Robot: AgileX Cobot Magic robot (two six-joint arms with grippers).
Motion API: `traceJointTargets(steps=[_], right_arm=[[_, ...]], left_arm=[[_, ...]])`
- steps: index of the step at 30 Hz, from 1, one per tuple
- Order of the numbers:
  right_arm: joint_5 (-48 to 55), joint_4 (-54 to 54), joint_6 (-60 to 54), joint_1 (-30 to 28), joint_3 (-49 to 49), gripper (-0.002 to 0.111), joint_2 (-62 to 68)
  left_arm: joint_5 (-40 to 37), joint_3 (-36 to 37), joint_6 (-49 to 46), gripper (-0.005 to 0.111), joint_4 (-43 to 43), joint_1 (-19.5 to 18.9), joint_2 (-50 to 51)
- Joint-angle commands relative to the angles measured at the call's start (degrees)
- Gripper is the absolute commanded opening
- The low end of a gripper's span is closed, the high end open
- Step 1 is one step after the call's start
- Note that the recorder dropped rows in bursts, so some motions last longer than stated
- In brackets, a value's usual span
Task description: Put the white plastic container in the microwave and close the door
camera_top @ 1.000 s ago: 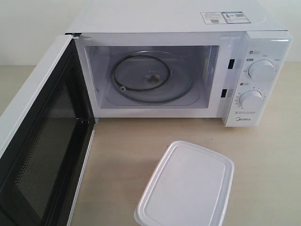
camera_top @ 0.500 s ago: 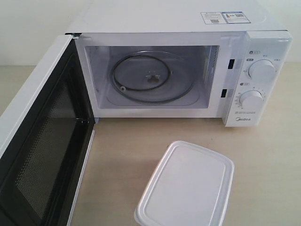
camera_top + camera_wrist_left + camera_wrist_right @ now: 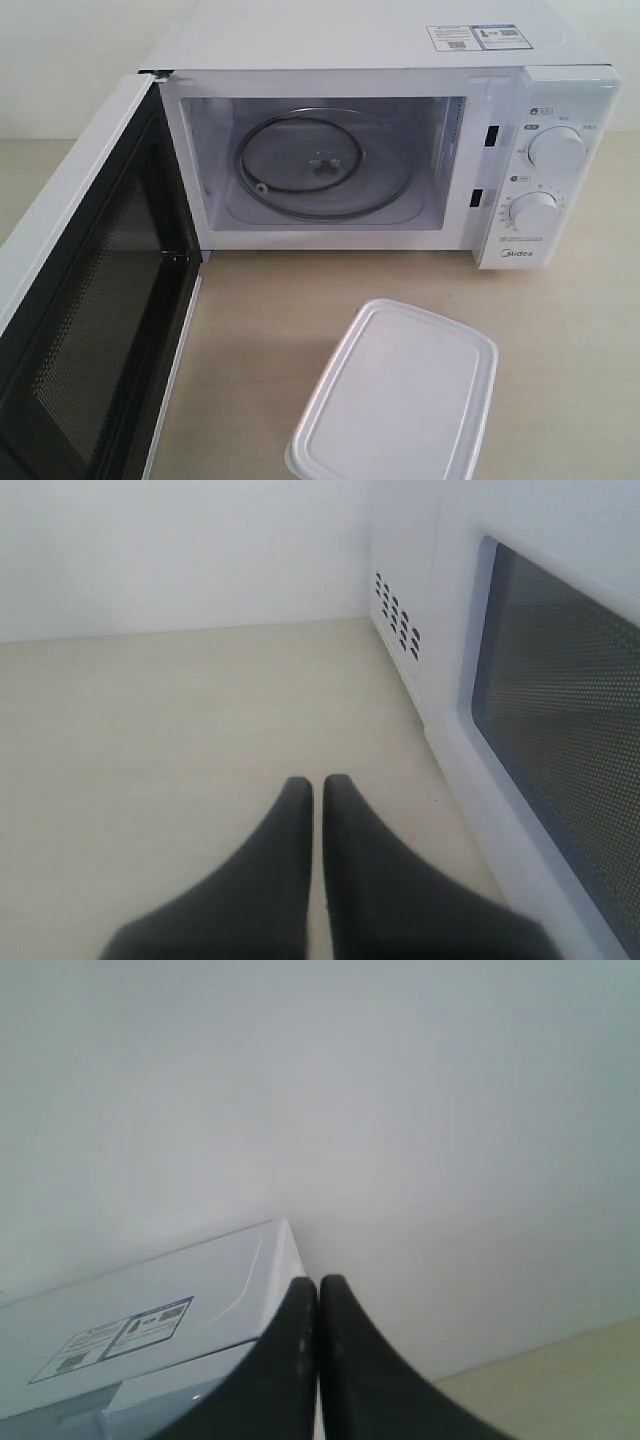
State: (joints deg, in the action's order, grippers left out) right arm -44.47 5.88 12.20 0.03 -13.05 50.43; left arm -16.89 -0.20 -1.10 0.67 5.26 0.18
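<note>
The white plastic container lies lid up on the table in front of the microwave, toward the right. The microwave's door is swung wide open to the left, its black mesh inner face showing. Nothing rests on the glass turntable inside. Neither arm appears in the exterior view. My left gripper is shut and empty, hovering over bare table beside the door's outer window. My right gripper is shut and empty, raised near the microwave's top with its stickers.
A pale wall stands behind the microwave. Two round dials sit on the right panel. Light wooden tabletop stretches between the open door and the container.
</note>
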Motion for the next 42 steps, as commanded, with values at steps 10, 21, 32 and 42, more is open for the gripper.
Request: traceJointTargets(steps=[10, 21, 32, 42], right_arm=[[4.0, -20.3, -1.2, -0.1, -4.4, 0.0, 7.4], [4.0, -35.2, 7.2, 0.0, -4.3, 0.0, 23.3], [0.9, -43.3, 9.4, 0.0, 2.2, 0.0, 28.2], [5.8, -55.1, 18.7, 0.0, 4.7, 0.0, 28.2]], left_arm=[[0.0, 0.2, -0.2, 0.004, 0.5, -0.1, -0.2], [0.0, 0.2, -0.2, 0.004, 0.5, -0.1, -0.2], [0.0, 0.2, -0.2, 0.004, 0.5, -0.1, -0.2], [0.0, 0.2, -0.2, 0.004, 0.5, -0.1, -0.2]])
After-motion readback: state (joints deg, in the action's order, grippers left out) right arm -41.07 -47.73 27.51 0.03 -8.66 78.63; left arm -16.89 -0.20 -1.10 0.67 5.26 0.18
